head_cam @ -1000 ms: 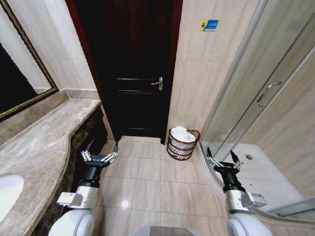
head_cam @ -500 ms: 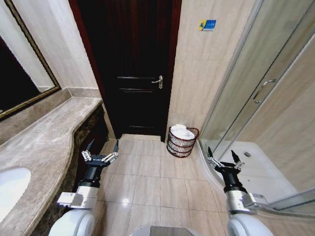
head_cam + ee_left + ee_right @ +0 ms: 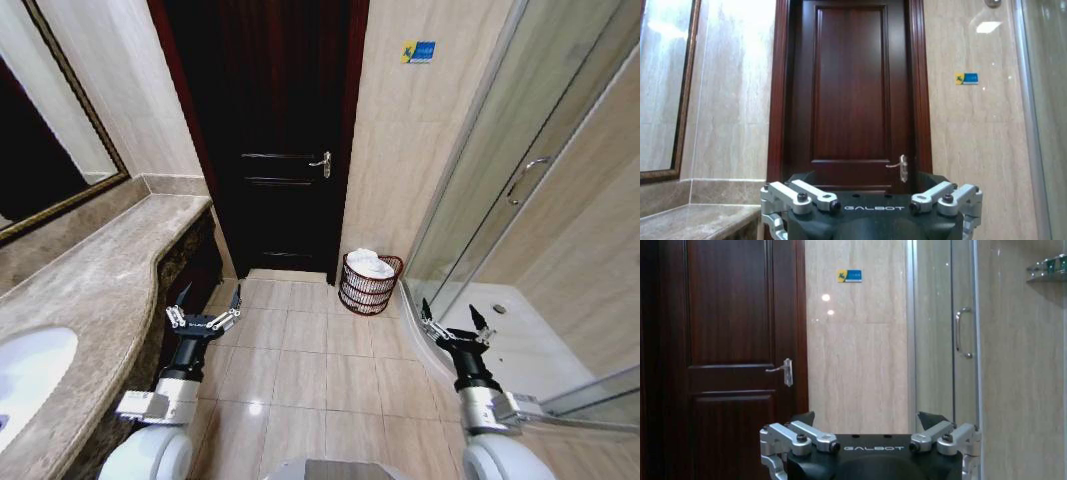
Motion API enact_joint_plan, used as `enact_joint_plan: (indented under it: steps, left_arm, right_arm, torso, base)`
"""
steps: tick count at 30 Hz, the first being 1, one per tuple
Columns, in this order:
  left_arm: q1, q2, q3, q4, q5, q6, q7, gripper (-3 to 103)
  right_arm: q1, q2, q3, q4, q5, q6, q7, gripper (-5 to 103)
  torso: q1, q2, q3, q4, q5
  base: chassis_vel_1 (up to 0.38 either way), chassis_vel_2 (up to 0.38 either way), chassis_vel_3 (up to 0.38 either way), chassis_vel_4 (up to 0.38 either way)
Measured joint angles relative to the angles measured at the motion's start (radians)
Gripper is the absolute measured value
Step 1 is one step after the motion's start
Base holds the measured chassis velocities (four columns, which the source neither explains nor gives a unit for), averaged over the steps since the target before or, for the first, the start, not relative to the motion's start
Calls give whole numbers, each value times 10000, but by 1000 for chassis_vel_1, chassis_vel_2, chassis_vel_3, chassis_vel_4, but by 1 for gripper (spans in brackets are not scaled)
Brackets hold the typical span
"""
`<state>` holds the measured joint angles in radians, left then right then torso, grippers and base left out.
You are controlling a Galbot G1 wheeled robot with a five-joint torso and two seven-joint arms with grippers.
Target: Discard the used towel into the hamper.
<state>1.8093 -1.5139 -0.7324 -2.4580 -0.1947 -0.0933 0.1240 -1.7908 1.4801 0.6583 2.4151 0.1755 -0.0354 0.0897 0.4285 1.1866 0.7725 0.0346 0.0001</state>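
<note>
You are looking at the hamper (image 3: 371, 285). It is a small round basket made of dark red-brown bands with gaps between them, and it is getting narrower toward the bottom. It is standing upright on the floor (image 3: 300, 350), in the corner just right of the dark door (image 3: 270, 150) and close against the pale wall (image 3: 420, 180). The white towel (image 3: 369, 265) is lying bunched up inside it, and it is poking up a little over the rim.
</note>
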Motion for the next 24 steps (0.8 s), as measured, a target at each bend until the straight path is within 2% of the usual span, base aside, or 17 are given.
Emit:
enact_joint_plan:
  steps: [24]
  left_arm:
    - [47,29,4,-99,-19,21,134,100]
  right_arm:
    - [-52,6,-58,62,-73,8,-10,100]
  torso:
    - [0,0,0,1,-1]
  base:
    - [59,-62,-57,66]
